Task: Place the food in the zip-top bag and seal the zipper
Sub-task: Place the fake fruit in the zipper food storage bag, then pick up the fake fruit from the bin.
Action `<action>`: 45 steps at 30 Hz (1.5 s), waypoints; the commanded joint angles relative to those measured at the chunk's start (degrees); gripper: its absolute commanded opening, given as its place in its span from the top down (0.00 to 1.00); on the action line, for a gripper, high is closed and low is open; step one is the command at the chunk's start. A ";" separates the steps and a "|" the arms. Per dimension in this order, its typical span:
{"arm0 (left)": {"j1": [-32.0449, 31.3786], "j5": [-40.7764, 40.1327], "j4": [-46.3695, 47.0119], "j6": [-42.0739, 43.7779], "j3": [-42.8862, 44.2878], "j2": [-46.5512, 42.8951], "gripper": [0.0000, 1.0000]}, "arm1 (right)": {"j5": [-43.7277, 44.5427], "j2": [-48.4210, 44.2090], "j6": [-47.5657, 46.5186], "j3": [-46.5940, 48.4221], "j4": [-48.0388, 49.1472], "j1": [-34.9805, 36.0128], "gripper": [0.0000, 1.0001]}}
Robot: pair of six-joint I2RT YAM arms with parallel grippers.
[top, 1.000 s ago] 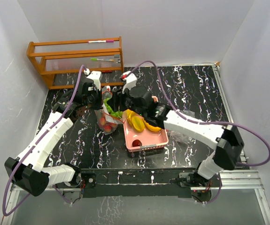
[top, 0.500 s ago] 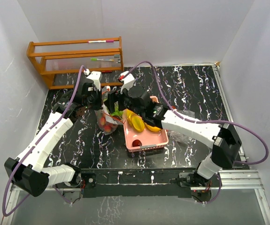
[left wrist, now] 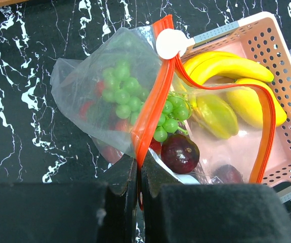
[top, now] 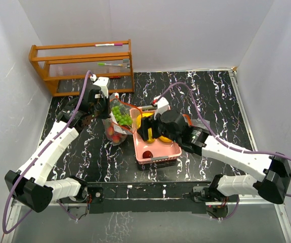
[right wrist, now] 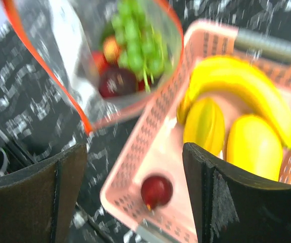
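Observation:
The clear zip-top bag [left wrist: 79, 83] with an orange zipper [left wrist: 153, 101] stands open beside the pink basket [top: 158, 158]. Inside the bag lie green grapes [left wrist: 122, 88], red pieces and a dark plum [left wrist: 179, 152]. My left gripper [left wrist: 138, 172] is shut on the bag's orange zipper edge and holds the mouth up. Over the basket's left side, my right gripper [right wrist: 135, 152] hangs open with nothing in it. In the basket are a banana [right wrist: 246, 86], a mango [right wrist: 254, 147], a yellow-green fruit [right wrist: 204, 124] and a small red fruit [right wrist: 156, 191].
A wooden rack [top: 84, 66] holding pens stands at the back left against the white wall. The black marbled table [top: 211, 101] spreads to the right of the basket. A metal rail [top: 150, 195] runs along the near edge by the arm bases.
My right gripper has pulled back from the bag's mouth to above the basket and opened wider. The green grapes now lie in the bag. The left gripper has not moved.

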 commanded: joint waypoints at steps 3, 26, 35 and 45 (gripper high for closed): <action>-0.07 -0.10 0.41 -0.05 0.54 -0.99 1.00 | -9.19 -0.53 4.28 -8.17 -5.75 0.21 0.24; -0.07 -1.49 -0.82 0.56 0.54 -1.76 1.00 | -1.40 16.41 10.15 -10.35 -3.88 3.60 0.24; -0.06 -1.74 -0.92 0.56 0.12 -2.04 1.00 | -1.11 21.27 9.02 -8.78 -5.38 3.79 0.44; -0.06 -1.66 -0.66 0.56 -0.43 -2.25 1.00 | 5.53 18.22 7.68 -3.64 -10.17 3.74 0.71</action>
